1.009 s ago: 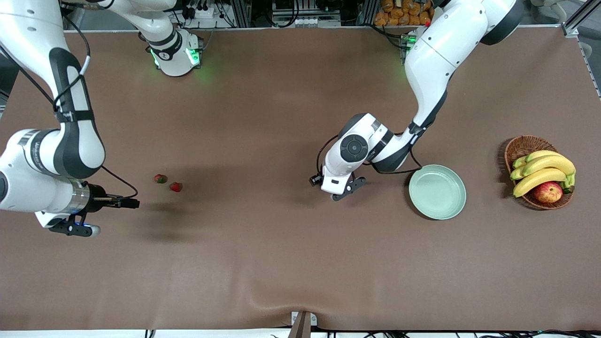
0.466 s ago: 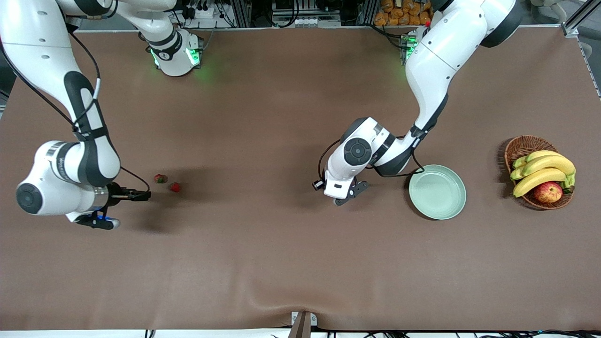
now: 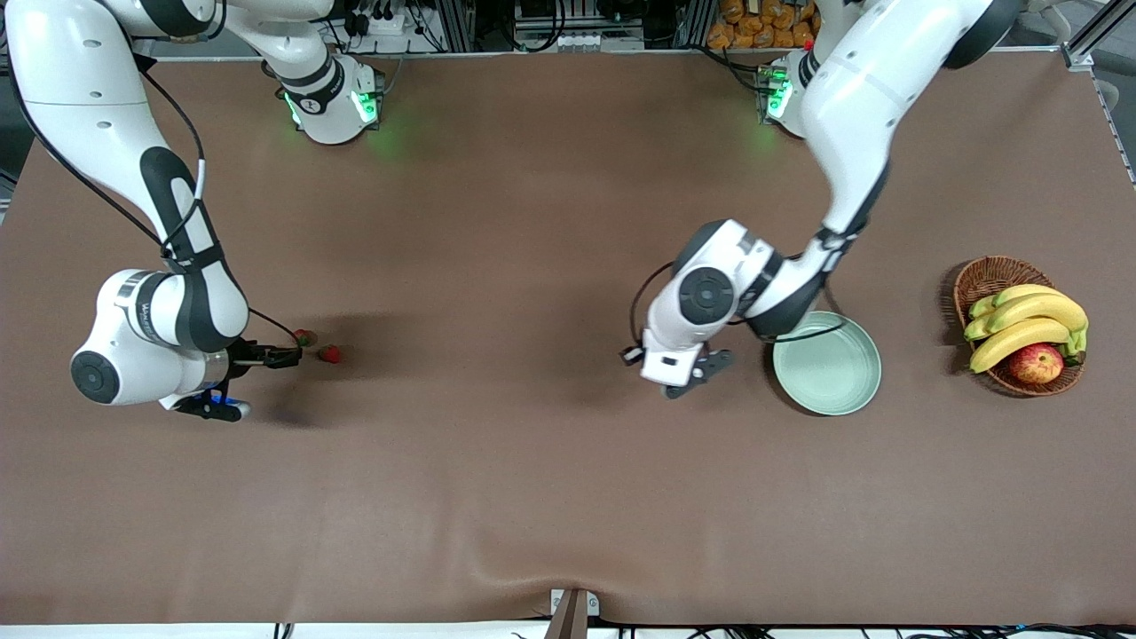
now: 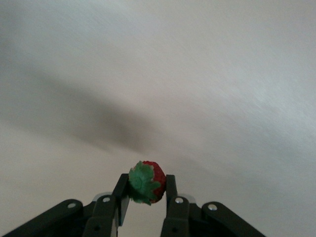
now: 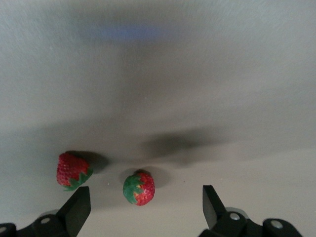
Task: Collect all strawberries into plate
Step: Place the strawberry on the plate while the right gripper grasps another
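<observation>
In the front view the left gripper [image 3: 688,383] sat tucked under its own wrist, so its fingers and load were hidden there. The left wrist view showed what that view could not: the fingers clamped on a strawberry [image 4: 146,182], red with a ragged green cap, carried above the bare brown tabletop [image 3: 532,222] just beside the plate [image 3: 827,362].

That plate, pale mint-green, round and shallow with a raised rim, lay toward the left arm's end of the tabletop, partly covered by the arm's forearm.

The right gripper [image 3: 282,355] hung low toward the right arm's end, jaws spread wide and holding nothing. Two more strawberries [image 3: 304,337] [image 3: 330,354] lay close by it on the tabletop, mere red specks in the front view. The right wrist view showed them clearly, one [image 5: 139,187] between the spread fingers, one [image 5: 72,171] near a fingertip [image 5: 79,210].

A wicker basket [image 3: 985,277] of bananas [image 3: 1029,321] and an apple [image 3: 1036,364] stood nearest the left arm's edge.
</observation>
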Robot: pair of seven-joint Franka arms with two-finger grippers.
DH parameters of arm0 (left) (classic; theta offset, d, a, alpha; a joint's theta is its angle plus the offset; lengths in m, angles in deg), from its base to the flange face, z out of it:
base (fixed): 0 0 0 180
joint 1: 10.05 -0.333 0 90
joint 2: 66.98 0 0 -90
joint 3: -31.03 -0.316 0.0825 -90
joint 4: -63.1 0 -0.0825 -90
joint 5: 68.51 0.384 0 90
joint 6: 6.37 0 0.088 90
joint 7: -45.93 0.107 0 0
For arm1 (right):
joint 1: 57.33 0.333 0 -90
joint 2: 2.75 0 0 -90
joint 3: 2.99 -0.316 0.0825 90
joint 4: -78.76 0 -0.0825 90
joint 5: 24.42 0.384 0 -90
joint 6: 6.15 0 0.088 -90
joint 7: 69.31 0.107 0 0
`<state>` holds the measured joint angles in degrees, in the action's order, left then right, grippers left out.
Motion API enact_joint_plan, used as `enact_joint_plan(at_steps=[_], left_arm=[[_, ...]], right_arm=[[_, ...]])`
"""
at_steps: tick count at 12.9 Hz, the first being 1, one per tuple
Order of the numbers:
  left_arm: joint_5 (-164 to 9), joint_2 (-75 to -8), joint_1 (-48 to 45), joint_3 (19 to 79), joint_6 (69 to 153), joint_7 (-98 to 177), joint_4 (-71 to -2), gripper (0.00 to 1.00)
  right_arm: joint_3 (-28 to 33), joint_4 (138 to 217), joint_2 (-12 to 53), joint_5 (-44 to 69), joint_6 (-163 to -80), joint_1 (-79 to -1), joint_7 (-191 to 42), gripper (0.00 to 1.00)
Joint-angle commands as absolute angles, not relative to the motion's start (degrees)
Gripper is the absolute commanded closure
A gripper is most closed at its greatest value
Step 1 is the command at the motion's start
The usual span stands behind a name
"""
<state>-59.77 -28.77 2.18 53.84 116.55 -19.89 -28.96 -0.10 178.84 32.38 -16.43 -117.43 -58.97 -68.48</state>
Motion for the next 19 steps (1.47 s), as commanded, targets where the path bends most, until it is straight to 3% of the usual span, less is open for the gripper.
enact_joint_plan(at_steps=[1,5,7,10,14,15,16,18,19], left_arm=[[-58.58,-35.33,-2.65,53.97,111.07,-11.33,-33.83,1.0],[-58.49,-39.47,-10.21,54.05,110.27,2.92,-40.34,1.0],[-58.49,-39.83,-13.55,53.97,110.35,9.95,-41.93,1.0],[-57.54,-39.21,-15.85,53.88,112.19,15.51,-43.51,1.0],[-51.21,-38.6,-18.75,53.97,117.56,17.7,-47.2,1.0],[-50.94,-38.6,-19.45,53.97,117.65,19.29,-47.29,1.0],[-50.94,-38.77,-20.5,54.14,117.65,20.87,-47.3,1.0],[-51.2,-39.3,-22.26,54.49,117.56,23.69,-47.21,0.84],[-51.55,-39.3,-22.45,54.75,117.56,23.7,-47.12,0.67]], right_arm=[[-0.79,180.01,32.84,-17.57,-117.42,-59.35,-68.78,0.0],[-0.88,181.33,33.46,-17.66,-116.98,-58.21,-68.87,0.0],[-0.88,181.5,33.81,-17.66,-116.98,-57.95,-68.78,0.11],[-0.88,181.42,33.9,-17.66,-116.98,-57.95,-68.87,0.41],[-0.88,181.33,33.9,-17.66,-117.06,-58.03,-70.54,0.91],[-0.88,181.07,33.73,-17.66,-117.15,-58.03,-70.54,1.0],[-0.88,180.63,33.64,-17.57,-117.33,-57.95,-70.54,1.0],[-0.88,177.05,33.12,-17.3,-117.16,-56.29,-69.93,1.0],[-0.88,173.71,32.5,-17.13,-116.98,-55.32,-69.84,1.0]])
